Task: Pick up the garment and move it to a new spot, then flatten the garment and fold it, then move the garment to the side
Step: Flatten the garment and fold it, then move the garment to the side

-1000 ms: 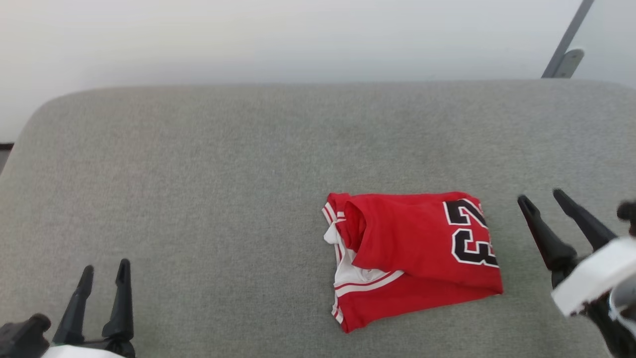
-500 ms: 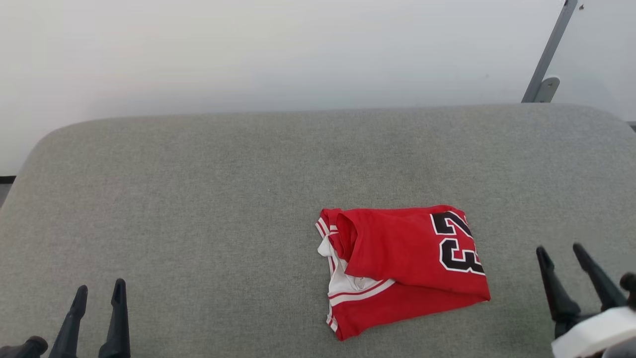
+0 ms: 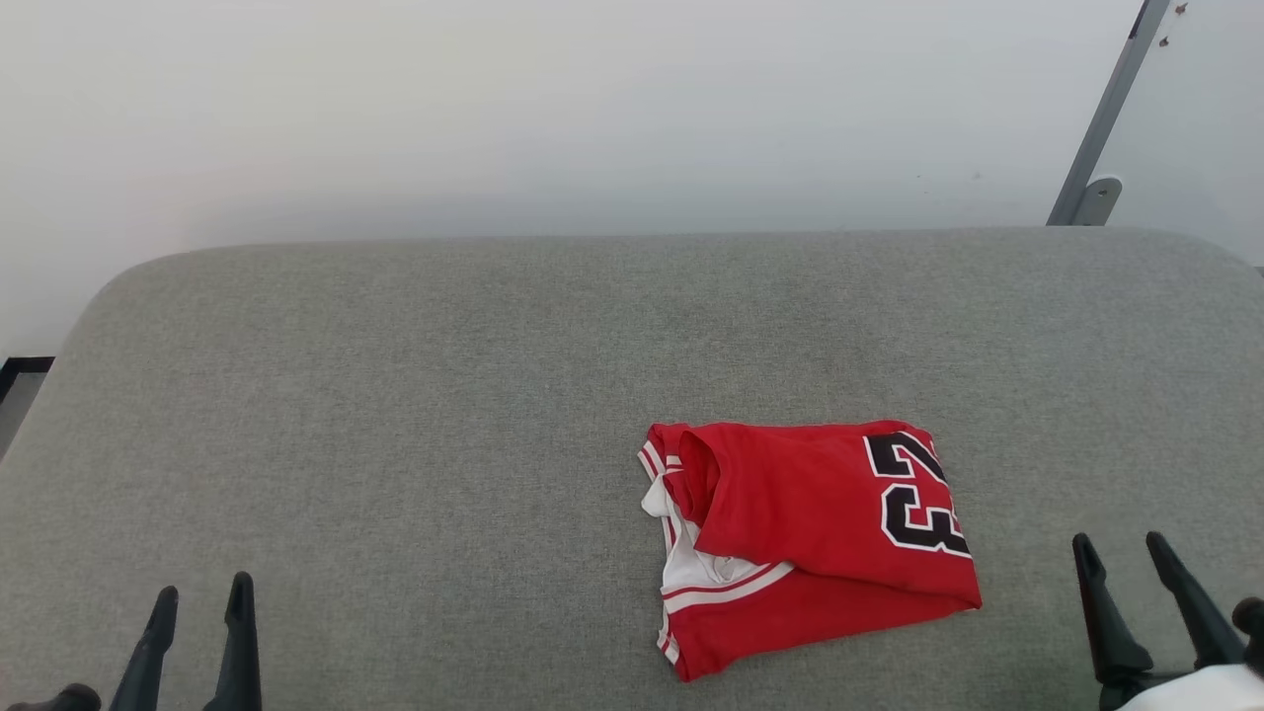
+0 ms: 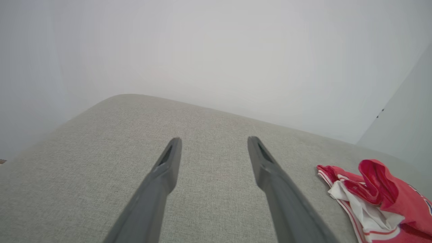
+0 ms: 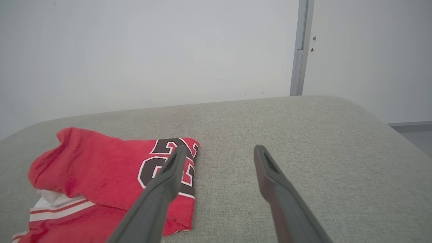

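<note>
We hold both grippers open and empty at the near edge of the padded grey desk [image 3: 395, 395]. The left gripper [image 3: 204, 588] is well apart from the garment [image 3: 820, 533], and the right gripper [image 3: 1119, 541] is near its numbered end. The garment lies folded right of centre, untouched. We judge the folding done, so our arms stand clear for the sideways move.

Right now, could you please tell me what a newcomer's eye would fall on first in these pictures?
The bright red garment, folded into a rough bundle with a black 23 showing, lies right of centre on the grey cushioned surface. The left claw and right claw stand open at the lower corners of the head view, both apart from it.
</note>
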Available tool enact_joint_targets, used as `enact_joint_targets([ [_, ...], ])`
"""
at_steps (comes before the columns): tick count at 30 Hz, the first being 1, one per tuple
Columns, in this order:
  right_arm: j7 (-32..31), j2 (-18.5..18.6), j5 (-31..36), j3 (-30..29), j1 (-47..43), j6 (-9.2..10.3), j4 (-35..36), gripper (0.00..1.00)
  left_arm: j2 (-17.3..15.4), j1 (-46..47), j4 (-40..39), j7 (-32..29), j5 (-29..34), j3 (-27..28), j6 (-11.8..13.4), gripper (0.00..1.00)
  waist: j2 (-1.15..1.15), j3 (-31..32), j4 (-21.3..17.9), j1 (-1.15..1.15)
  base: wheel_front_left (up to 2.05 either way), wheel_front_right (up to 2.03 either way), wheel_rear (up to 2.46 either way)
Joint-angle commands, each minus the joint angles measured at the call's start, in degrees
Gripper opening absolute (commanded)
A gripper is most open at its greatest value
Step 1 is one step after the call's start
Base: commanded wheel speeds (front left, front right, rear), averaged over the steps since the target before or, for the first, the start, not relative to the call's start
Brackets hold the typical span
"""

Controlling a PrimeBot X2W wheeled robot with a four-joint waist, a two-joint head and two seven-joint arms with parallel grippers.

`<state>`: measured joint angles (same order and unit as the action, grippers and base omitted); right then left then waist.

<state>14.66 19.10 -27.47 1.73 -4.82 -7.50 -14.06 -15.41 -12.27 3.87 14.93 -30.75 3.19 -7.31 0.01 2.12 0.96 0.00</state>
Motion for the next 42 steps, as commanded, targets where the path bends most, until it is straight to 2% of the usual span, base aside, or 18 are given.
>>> enact_joint_targets([
  [1, 0.51, -0.72, 0.23, -0.20, -0.83, 0.02, 0.36, 1.00, 0.04, -0.34, 0.16, 0.34, 0.55, -0.17, -0.15, 1.00, -0.01, 0.01, 0.05, 0.00, 0.00, 0.00, 0.00],
  [15, 0.50, -2.05, 0.17, -0.03, -0.95, 0.02, 1.68, 1.00, -0.56, 1.54, 0.66, 0.35, 1.35, -1.56, -0.15, 1.00, -0.01, -0.55, 0.48, 0.00, 0.00, 0.00, 0.00],
  [19, 0.05, -1.57, -0.56, 0.90, 0.40, 0.02, 0.86, 1.00, -0.29, 1.78, 0.61, 0.35, 1.50, -1.70, -0.15, 1.00, -0.01, -0.66, 0.76, 0.00, 0.00, 0.00, 0.00],
  [24, -4.22, 0.88, -2.32, 3.97, 4.51, 0.02, -0.39, 1.00, 0.18, 2.24, 0.41, 0.34, 1.11, -2.18, -0.15, 1.00, -0.01, -1.27, 1.57, 0.00, 0.00, 0.00, 0.00],
  [29, -12.89, 4.67, -5.66, 8.04, 9.69, 0.02, -1.99, 1.00, 0.03, 3.03, 0.38, 0.34, 0.84, -3.70, -0.15, 1.00, -0.01, -2.42, 3.16, 0.00, 0.00, 0.00, 0.00],
  [36, -28.37, 10.65, -11.28, 13.11, 17.01, 0.00, -4.47, 1.00, -0.20, 4.93, 0.89, 0.34, -0.10, -5.62, -0.15, 1.00, -0.01, -5.17, 5.25, 0.00, 0.00, 0.00, 0.00],
  [42, -40.96, 12.77, -15.88, 16.65, 22.22, 0.01, -7.85, 1.00, -0.28, 6.47, 1.44, 0.35, -0.97, -6.73, -0.15, 1.00, -0.01, -7.13, 6.60, 0.00, 0.00, 0.00, 0.00],
])
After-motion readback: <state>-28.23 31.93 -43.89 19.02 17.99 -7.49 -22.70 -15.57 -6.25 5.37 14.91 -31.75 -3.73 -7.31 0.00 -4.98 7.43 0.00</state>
